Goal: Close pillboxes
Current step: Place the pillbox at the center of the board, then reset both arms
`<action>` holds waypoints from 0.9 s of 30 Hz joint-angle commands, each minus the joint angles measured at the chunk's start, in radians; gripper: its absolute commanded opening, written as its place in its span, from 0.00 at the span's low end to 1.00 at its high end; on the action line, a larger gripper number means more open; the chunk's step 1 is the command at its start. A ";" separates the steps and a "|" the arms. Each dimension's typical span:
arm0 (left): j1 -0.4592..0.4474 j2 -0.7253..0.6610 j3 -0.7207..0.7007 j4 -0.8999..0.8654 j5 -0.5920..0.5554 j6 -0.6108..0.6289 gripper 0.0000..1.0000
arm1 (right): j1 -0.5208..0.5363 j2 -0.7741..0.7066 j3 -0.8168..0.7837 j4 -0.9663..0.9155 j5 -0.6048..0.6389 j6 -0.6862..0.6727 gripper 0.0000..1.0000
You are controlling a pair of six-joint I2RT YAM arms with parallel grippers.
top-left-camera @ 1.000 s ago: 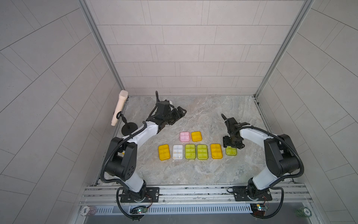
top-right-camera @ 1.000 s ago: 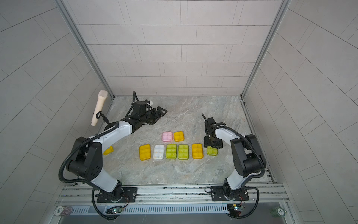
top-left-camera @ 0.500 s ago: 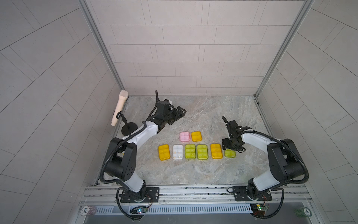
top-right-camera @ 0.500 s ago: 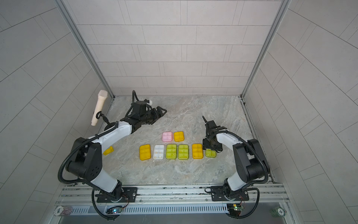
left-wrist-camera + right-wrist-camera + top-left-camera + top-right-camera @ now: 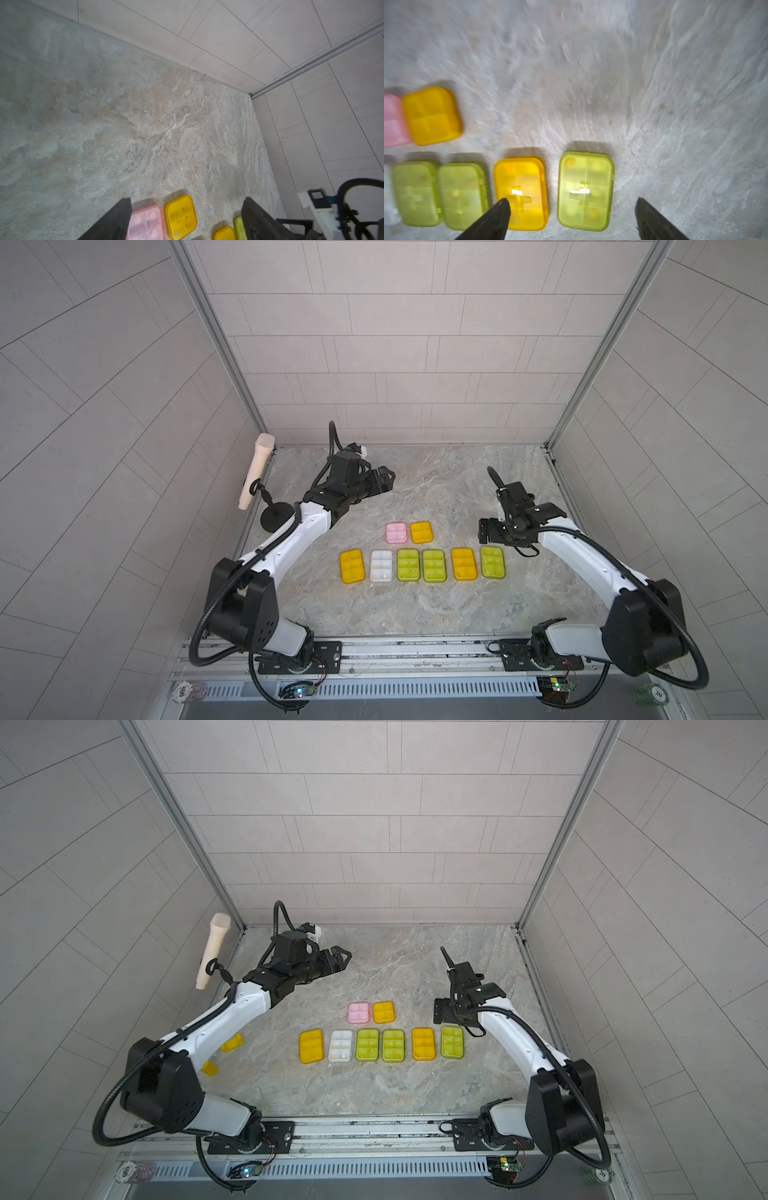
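Nearest us on the marbled desk (image 5: 415, 610), six pillboxes lie flat in a row. From our left they are the left-end orange pillbox (image 5: 352, 566), the clear pillbox (image 5: 381, 566) just beside it, the yellow-green pillbox (image 5: 408, 565), its yellow-green twin (image 5: 434, 566), the second orange pillbox (image 5: 464, 564) and the right-end yellow-green pillbox (image 5: 493, 562). As far as we can tell, every lid is down. Small pills show through the clear one.

Off to the left, beside the left arm (image 5: 232, 1011), a small yellow item (image 5: 232, 1043) and a second yellow item (image 5: 210, 1068) rest on the desk.

Just behind the row, the pink pillbox (image 5: 396, 532) and the rear orange pillbox (image 5: 422, 532) sit side by side, also closed.

Level with that pair, the right arm (image 5: 582, 556) hangs its right jaws above bare desk, just behind the right-end yellow-green pillbox. In the blurred right wrist view we see them spread wide, with nothing between them.

Farther back, the left jaws are raised well apart from all the pillboxes. They are parted and empty, and point across the desk.

At the far left edge, a cream microphone (image 5: 256, 477) leans on a black stand by the tiled wall.
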 commanded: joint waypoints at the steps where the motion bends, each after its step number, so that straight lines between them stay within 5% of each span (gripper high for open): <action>1: -0.032 -0.127 0.031 -0.148 -0.106 0.157 0.97 | 0.044 -0.107 0.075 0.007 0.078 -0.036 0.99; 3: -0.086 -0.209 -0.014 -0.202 -0.223 0.213 1.00 | 0.097 -0.153 0.100 0.039 0.185 -0.055 1.00; 6: -0.189 -0.319 -0.110 -0.252 -0.541 0.260 1.00 | 0.173 -0.199 0.078 0.117 0.368 -0.065 0.99; 12: -0.194 -0.472 -0.346 -0.162 -0.743 0.243 1.00 | 0.174 -0.202 -0.074 0.341 0.404 -0.076 1.00; 19: -0.182 -0.623 -0.797 0.457 -0.944 0.586 1.00 | 0.046 -0.190 -0.182 0.533 0.363 -0.095 0.99; 20: -0.162 -0.624 -0.856 0.572 -0.956 0.594 1.00 | 0.018 -0.198 -0.214 0.592 0.328 -0.086 0.99; 23: -0.026 -0.592 -1.007 0.820 -0.719 0.627 1.00 | -0.018 -0.207 -0.268 0.706 0.289 -0.113 0.99; 27: 0.090 -0.461 -0.982 0.821 -0.653 0.636 1.00 | -0.041 -0.210 -0.309 0.767 0.258 -0.171 1.00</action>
